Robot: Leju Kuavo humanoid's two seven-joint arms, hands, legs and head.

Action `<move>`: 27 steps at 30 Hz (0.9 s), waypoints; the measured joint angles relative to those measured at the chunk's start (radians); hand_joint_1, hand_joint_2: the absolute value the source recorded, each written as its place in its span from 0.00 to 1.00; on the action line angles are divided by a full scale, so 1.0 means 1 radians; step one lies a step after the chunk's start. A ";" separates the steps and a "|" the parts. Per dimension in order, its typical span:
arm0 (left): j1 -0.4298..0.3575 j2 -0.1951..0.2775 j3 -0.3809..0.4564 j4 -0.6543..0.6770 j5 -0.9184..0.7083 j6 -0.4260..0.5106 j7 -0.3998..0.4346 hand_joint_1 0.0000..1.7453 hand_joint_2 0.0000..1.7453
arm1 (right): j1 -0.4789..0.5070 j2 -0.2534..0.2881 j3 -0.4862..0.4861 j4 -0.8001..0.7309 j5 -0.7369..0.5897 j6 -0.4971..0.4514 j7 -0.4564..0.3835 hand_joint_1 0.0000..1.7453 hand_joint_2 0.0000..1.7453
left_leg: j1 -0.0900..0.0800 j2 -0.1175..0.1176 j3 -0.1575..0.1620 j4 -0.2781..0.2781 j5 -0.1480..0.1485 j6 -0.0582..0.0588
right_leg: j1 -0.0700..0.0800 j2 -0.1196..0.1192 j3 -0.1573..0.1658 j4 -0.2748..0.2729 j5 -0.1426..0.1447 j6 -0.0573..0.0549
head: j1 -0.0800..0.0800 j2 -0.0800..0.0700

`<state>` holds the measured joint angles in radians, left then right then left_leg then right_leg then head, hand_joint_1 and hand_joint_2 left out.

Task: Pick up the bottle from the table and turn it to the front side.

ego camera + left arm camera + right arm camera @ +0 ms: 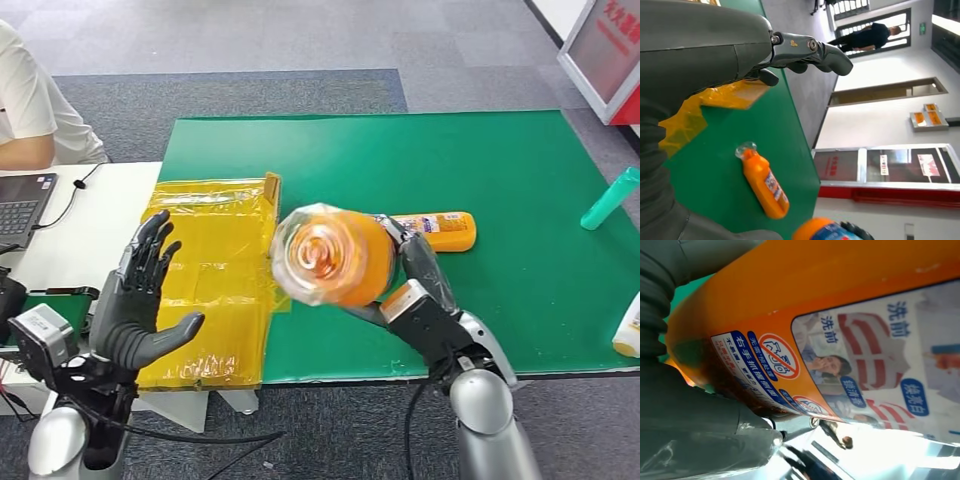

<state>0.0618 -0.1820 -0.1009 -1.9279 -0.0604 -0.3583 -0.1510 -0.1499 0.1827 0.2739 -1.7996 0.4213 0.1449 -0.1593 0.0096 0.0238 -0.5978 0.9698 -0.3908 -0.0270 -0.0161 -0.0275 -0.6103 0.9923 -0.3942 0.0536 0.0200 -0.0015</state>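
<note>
Your bottle (336,255) is orange with a clear cap; in the head view it is blurred, its clear end turned toward the camera. The right wrist view shows a printed label (866,370) on its orange side, with blue and white text, red prohibition circles and small pictures. It is off the desk, held in the air over the near edge of the green mat (490,180), with your right hand (415,290) wrapped around its body.

Your left hand (140,295) is raised in front of the yellow taped sheet (219,280), fingers spread apart and holding nothing.

You can count two orange bottles: the one in your right hand and a second orange bottle (441,230) lying on its side on the green mat just behind it. One teal bottle (611,198) lies near the mat's right edge, and part of one white and yellow bottle (628,328) shows at the right border.

On the left, a white desk (90,230) carries a laptop (23,205), and a person's arm (26,150) rests beside it.
</note>
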 joint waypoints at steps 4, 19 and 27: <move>-0.024 -0.008 -0.052 0.025 -0.015 0.008 0.001 0.00 1.00 | 0.010 0.041 0.015 0.084 -0.066 -0.039 0.000 1.00 1.00 | 0.000 0.000 0.000 0.000 0.000 0.000 | 0.000 0.000 0.000 0.000 0.000 0.000 | 0.000 0.000; -0.063 -0.009 -0.248 0.121 -0.288 0.093 0.009 0.00 1.00 | 0.103 0.057 0.087 0.277 0.012 -0.145 -0.028 1.00 1.00 | 0.000 0.000 -0.001 0.000 -0.001 -0.001 | 0.000 0.000 -0.002 0.000 -0.001 -0.001 | 0.000 0.000; -0.120 -0.026 -0.268 0.157 -0.355 0.097 0.037 0.00 1.00 | 0.109 0.057 0.089 0.286 0.056 -0.178 -0.042 1.00 1.00 | 0.000 0.000 -0.001 0.000 -0.001 -0.001 | 0.000 0.000 -0.001 0.000 0.000 -0.001 | 0.000 0.000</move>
<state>-0.0584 -0.2082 -0.3693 -1.7714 -0.4149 -0.2609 -0.1144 -0.0408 0.2399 0.3627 -1.5135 0.4778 -0.0335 -0.2009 0.0096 0.0239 -0.5987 0.9698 -0.3913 -0.0279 -0.0160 -0.0274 -0.6117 0.9923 -0.3946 0.0529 0.0201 -0.0015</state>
